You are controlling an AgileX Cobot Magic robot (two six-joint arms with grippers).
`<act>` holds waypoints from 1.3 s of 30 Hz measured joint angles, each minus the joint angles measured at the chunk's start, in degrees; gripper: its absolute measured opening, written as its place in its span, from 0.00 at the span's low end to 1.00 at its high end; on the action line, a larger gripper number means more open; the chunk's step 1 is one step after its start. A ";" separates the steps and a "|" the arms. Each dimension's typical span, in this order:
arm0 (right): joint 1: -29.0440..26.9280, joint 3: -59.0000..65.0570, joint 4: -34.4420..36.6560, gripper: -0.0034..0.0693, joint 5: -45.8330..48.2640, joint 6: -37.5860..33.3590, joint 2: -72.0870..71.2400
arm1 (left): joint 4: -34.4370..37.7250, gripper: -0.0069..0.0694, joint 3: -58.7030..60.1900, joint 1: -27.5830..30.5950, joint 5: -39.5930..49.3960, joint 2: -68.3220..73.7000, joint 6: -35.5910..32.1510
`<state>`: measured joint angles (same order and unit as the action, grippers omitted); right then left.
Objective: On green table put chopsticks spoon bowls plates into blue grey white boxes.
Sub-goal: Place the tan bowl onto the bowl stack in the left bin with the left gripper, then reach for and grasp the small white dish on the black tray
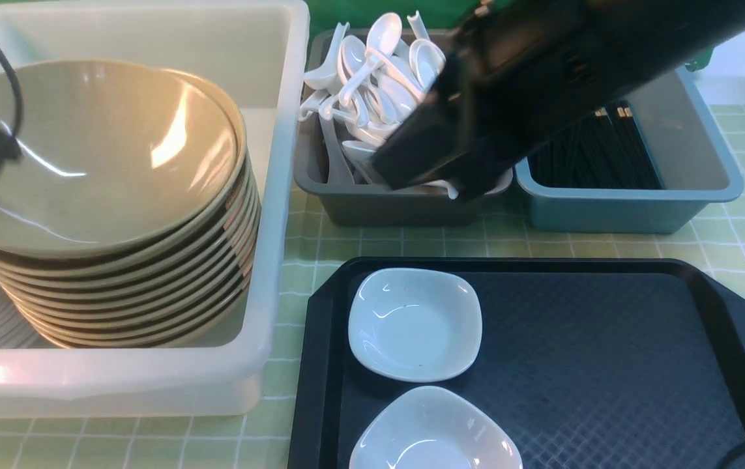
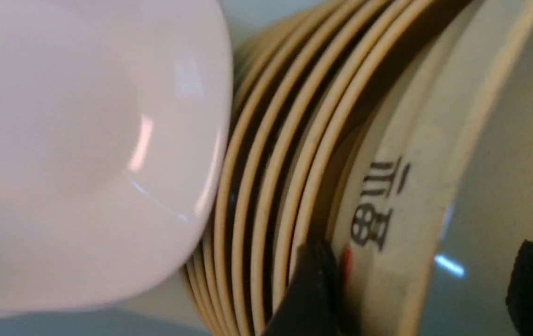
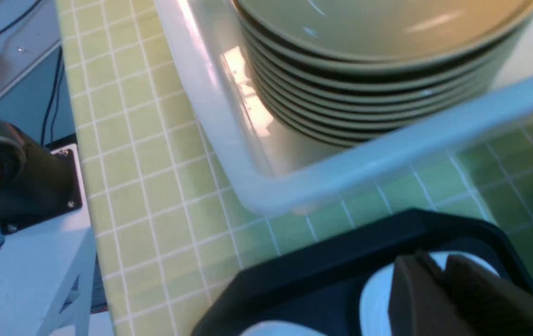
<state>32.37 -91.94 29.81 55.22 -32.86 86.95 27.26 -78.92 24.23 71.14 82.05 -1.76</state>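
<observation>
A stack of olive-green bowls (image 1: 118, 215) stands in the white box (image 1: 274, 215), and the top bowl is tilted. In the left wrist view my left gripper (image 2: 425, 266) is open, with its fingers (image 2: 313, 284) on either side of the top bowl's rim (image 2: 415, 196). A stack of white plates (image 2: 84, 154) lies beside the bowls. My right gripper (image 1: 437, 185) hangs over the front edge of the grey box (image 1: 385, 208), which is full of white spoons (image 1: 379, 71). It is shut and empty (image 3: 439, 268). Black chopsticks (image 1: 600, 156) lie in the blue box (image 1: 633, 208).
A black tray (image 1: 541, 267) at the front right holds two small white dishes, one further back (image 1: 414, 326) and one at the near edge (image 1: 434, 433). The right arm's black body (image 1: 541, 71) covers part of both small boxes. A green checked cloth (image 1: 737, 228) covers the table.
</observation>
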 joint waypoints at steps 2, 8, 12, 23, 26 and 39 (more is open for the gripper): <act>-1.47 0.00 -0.40 0.17 1.77 0.75 -1.41 | -3.00 0.80 -3.60 0.00 -0.05 -0.61 1.18; -4.91 5.24 -1.35 0.18 1.68 3.28 -6.39 | -9.54 0.83 -8.23 0.00 0.14 -5.05 3.09; -6.31 13.58 -1.85 0.18 -2.58 7.47 -9.24 | -10.07 0.83 -6.69 -2.90 0.32 -9.88 0.57; -12.36 31.17 -0.33 0.29 -14.81 25.01 1.43 | 10.25 0.83 18.88 -39.96 -12.38 -20.81 -30.55; -14.30 31.35 4.90 0.38 -16.59 22.77 6.04 | 11.89 0.83 24.17 -46.97 -17.11 -19.68 -34.85; -14.98 31.35 29.31 0.48 -24.29 5.61 22.34 | 13.31 0.83 26.71 -53.27 -20.94 -17.94 -36.34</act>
<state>17.39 -60.58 59.13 30.94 -27.25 109.29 40.57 -52.21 -29.04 50.20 64.11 -38.10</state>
